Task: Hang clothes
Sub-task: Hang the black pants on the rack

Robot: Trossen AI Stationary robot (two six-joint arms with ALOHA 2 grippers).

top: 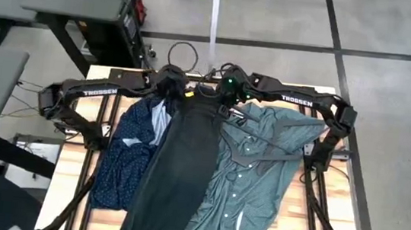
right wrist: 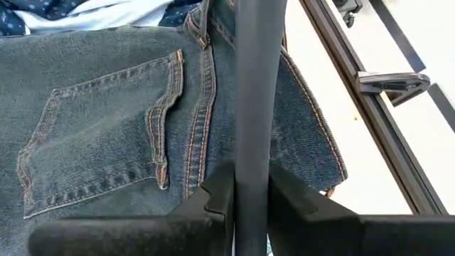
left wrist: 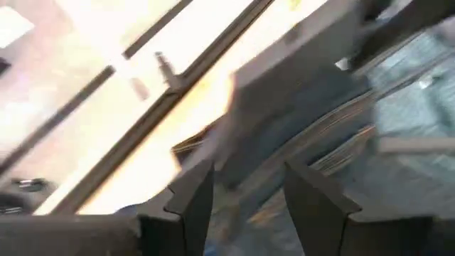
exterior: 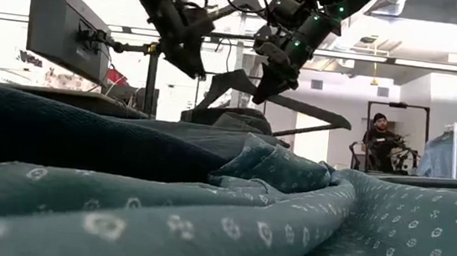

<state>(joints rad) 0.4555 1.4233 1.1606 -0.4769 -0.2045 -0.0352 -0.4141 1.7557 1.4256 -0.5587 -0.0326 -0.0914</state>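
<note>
The pale wooden tabletop (top: 75, 185) is covered across most of its middle by three garments lying side by side, leaving bare strips only along its left and right edges. The long dark blue jeans (top: 176, 173) run down the centre from the far edge to the near edge, overlapping their neighbours. The teal-green button-up collared shirt (top: 260, 174) spreads to their right, reaching almost to the right edge, and the navy shirt with tiny white dots (top: 128, 160) lies to their left. A black plastic hanger (exterior: 297, 109) is raised above the jeans' waistband at the far edge. The right gripper (right wrist: 250, 186) is pinching this hanger's bar between its fingers, over the jeans' back pocket. The left gripper (left wrist: 242, 188) hovers just beside it at the far edge, fingers spread and holding nothing.
</note>
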